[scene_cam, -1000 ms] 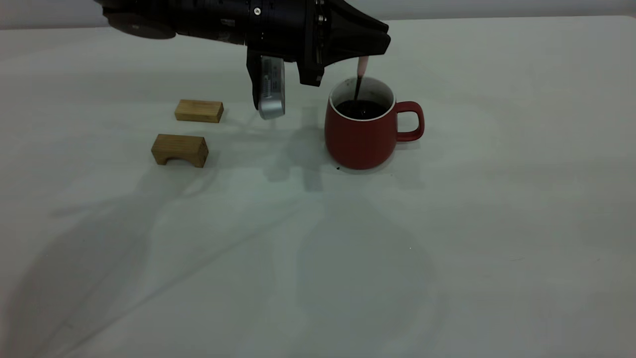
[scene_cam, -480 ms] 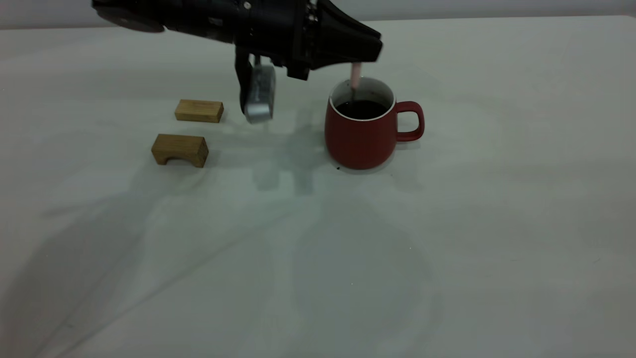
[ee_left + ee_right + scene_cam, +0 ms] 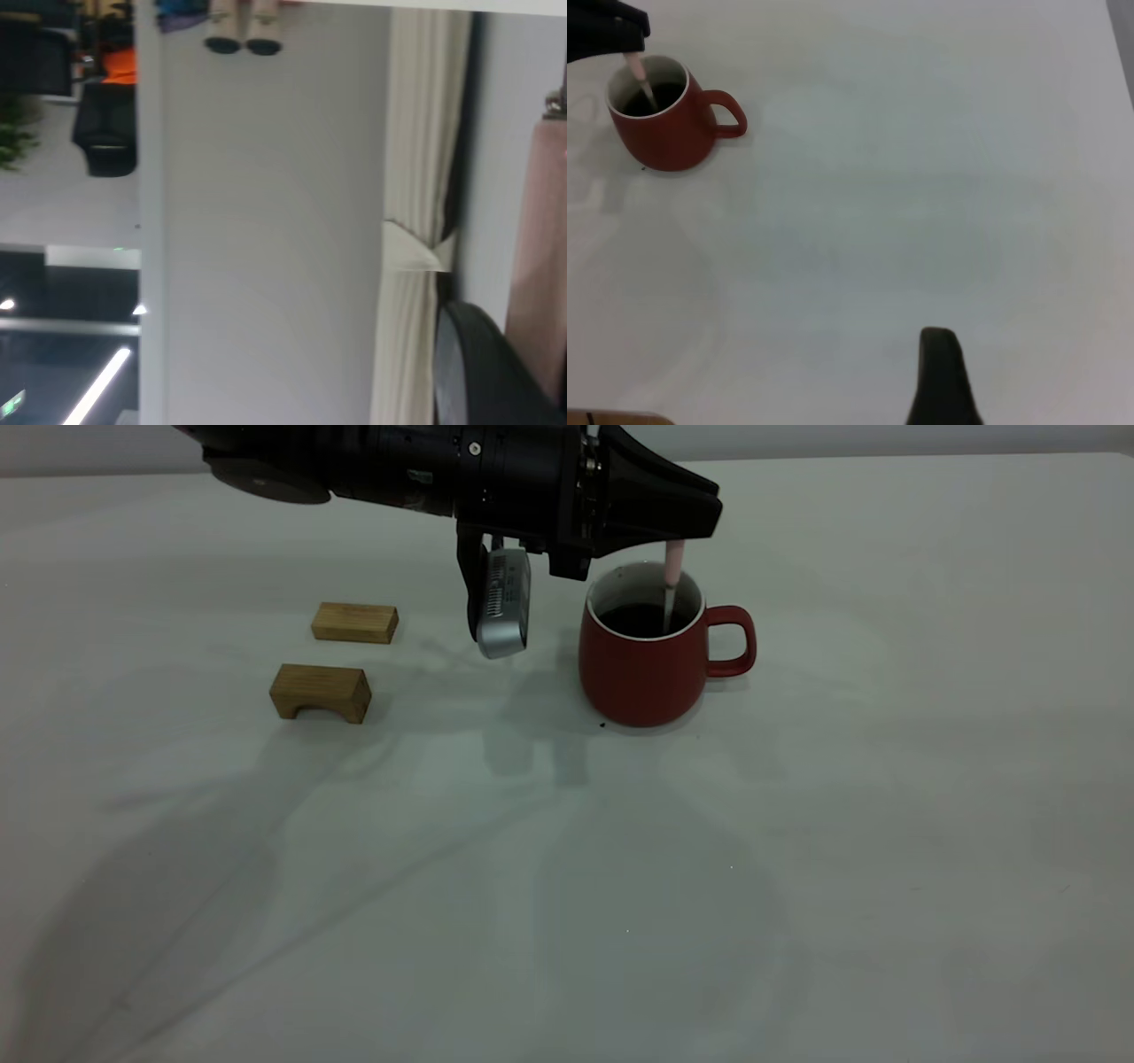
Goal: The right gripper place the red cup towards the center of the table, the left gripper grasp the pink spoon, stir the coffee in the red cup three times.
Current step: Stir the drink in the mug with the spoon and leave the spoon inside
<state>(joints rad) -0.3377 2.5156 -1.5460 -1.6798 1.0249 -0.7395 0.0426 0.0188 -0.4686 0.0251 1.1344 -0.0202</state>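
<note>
**Operator:** What changed?

**Observer:** Since half a second ago your pink spoon (image 3: 672, 576) has swung from the far-left side of the red cup (image 3: 643, 666) to the side nearest the handle, and the left gripper (image 3: 689, 524) has shifted the same way with it. The cup itself has not budged.

**Operator:** Where does the spoon sit now?

**Observer:** It hangs nearly upright, its pale handle coming out from under the black fingertips and its metal neck dipping into the coffee (image 3: 640, 618). The bowl is under the liquid, so you cannot see it. Your left jaws are clamped on the top of the handle.

**Operator:** And the cup?

**Observer:** It stands upright on the tabletop (image 3: 886, 779), roughly mid-width and towards the far side, handle pointing to your right arm. Two wooden blocks (image 3: 321, 691) lie well apart from it on the left arm's side.

**Operator:** The right arm?

**Observer:** Drawn back well clear of the cup. Only one dark finger (image 3: 943, 381) shows in its wrist view, so I cannot tell how the right gripper's jaws stand.

**Operator:** Which step is this?

**Observer:** Placing looks done; you are mid-stir. I cannot judge how many circuits are complete. Next, carry the spoon round along the inner wall, keeping it low enough to stay wet, and avoid knocking the rim.
</note>
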